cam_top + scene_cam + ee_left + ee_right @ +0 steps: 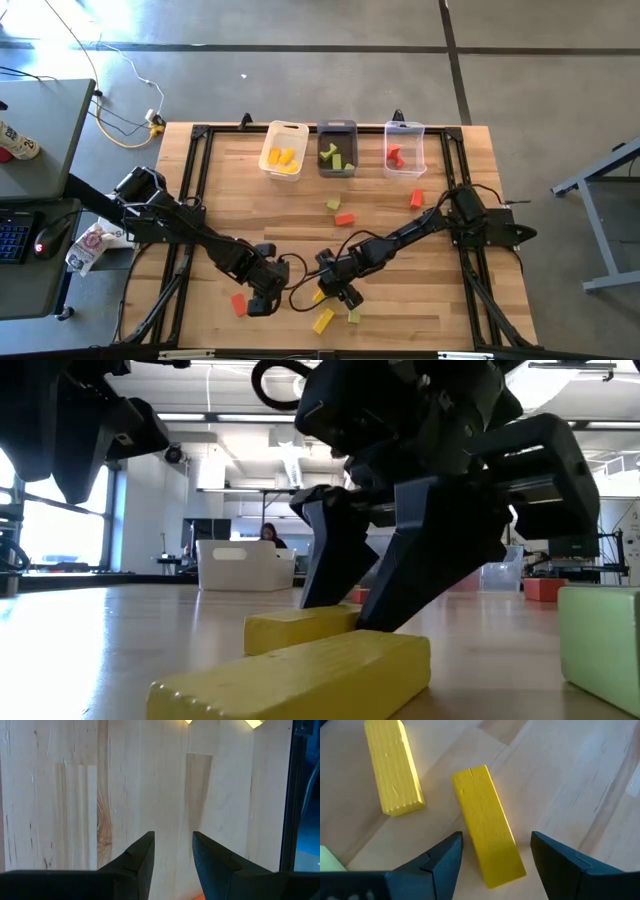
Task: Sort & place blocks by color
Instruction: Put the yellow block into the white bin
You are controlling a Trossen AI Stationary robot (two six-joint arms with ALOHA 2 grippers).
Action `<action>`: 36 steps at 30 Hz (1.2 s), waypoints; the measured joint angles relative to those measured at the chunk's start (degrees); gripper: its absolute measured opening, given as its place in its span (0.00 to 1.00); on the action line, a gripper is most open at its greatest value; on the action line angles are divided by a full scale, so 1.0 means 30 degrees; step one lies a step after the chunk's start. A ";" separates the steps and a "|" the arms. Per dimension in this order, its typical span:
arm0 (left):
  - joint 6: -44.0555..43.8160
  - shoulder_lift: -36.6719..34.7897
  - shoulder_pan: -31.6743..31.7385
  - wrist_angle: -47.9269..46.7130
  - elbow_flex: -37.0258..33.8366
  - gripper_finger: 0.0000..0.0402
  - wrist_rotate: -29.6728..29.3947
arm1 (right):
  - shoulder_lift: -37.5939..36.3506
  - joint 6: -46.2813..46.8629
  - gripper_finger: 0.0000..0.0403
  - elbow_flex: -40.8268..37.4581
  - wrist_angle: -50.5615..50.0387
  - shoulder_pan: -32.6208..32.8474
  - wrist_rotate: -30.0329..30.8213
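My right gripper (495,851) is open and points down, low over the table's near middle (340,287). Its fingers stand on either side of a yellow block (487,845) that lies flat on the wood, with a gap showing on both sides. A second yellow block (392,767) lies close by, nearer the table's front (323,320), and a light green block (353,316) sits next to it. My left gripper (172,842) is open over bare wood (262,292), just right of a red block (238,304). In the low view the right gripper (370,585) stands over the rear yellow block (300,628).
At the far edge stand a white bin (283,150) with yellow blocks, a grey bin (337,150) with green ones and a clear bin (404,150) with a red one. Loose blocks lie mid-table: green (333,204), red (345,219), red (416,199). Cables trail between the arms.
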 joint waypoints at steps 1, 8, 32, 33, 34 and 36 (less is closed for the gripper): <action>0.0000 0.0000 0.0000 -0.0007 0.0000 0.29 0.0000 | 0.0022 0.0171 0.54 0.0007 0.0000 -0.0020 -0.0094; 0.0581 0.0000 0.0022 -0.0014 0.0000 0.29 -0.0081 | 0.0051 0.0928 0.29 0.0015 -0.0019 -0.0027 -0.0343; 0.4114 0.0000 0.1590 -0.0022 0.0000 0.29 -0.1144 | 0.0053 0.5834 0.20 0.0022 -0.0212 0.1114 0.2689; 0.4253 0.0000 0.1710 -0.0014 0.0000 0.29 -0.1144 | 0.0058 0.6003 0.20 0.0015 -0.0235 0.1245 0.3020; 0.4402 0.0000 0.1836 -0.0019 0.0000 0.29 -0.1149 | 0.0058 0.6215 0.20 0.0014 -0.0259 0.1347 0.3301; 0.4645 0.0000 0.2084 0.0013 0.0000 0.29 -0.1151 | -0.0003 0.6777 0.20 0.0007 -0.0361 0.1529 0.3826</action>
